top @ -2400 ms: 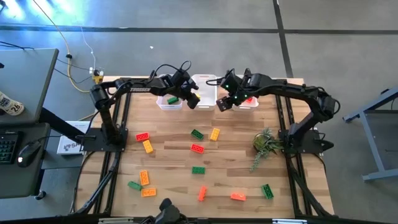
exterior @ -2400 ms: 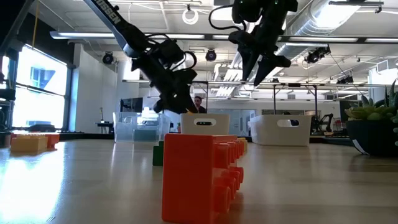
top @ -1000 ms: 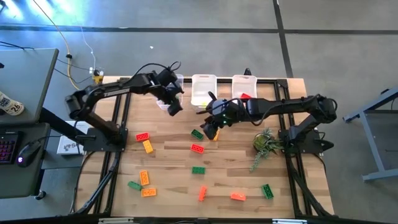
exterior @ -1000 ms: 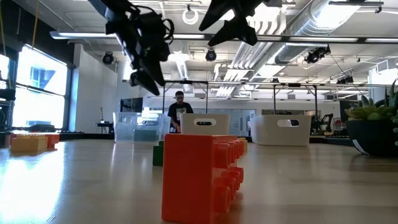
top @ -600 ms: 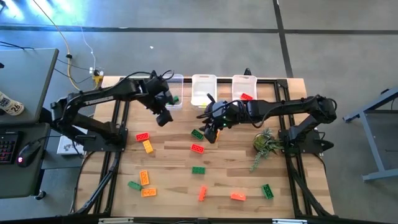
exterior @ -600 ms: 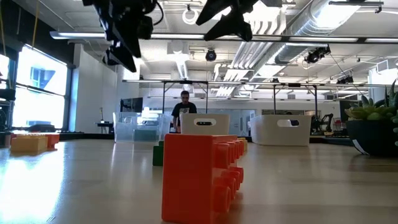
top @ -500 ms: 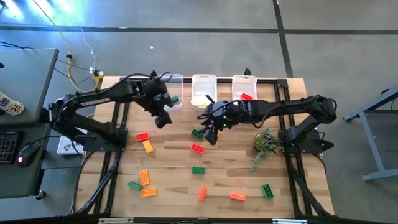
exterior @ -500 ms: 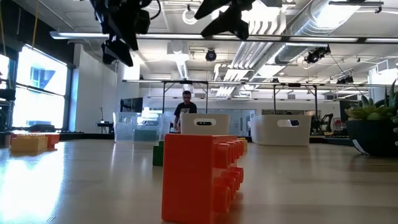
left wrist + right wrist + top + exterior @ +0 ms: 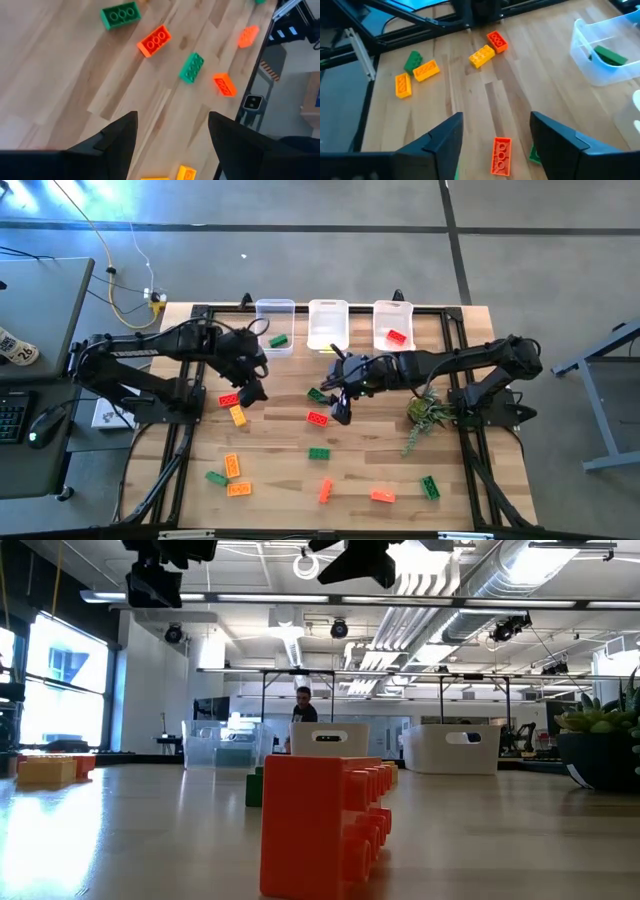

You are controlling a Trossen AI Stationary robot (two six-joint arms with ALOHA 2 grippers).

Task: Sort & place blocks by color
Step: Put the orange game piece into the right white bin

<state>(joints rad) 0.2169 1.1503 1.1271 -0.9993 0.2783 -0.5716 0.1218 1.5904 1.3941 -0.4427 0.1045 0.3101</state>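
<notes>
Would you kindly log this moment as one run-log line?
left gripper: open, over red block | right gripper: open, near red block | bins: green, red inside

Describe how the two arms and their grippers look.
Both arms are dark, slim, jointed tubes with black cables looped along them, mounted on black frames at the table's sides. The left gripper and right gripper are black too. In each wrist view the jaws show as two matte black, angular, tapering fingers.

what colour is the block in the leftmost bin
Green: the block lies in the leftmost bin, clearest in the high view.
</notes>
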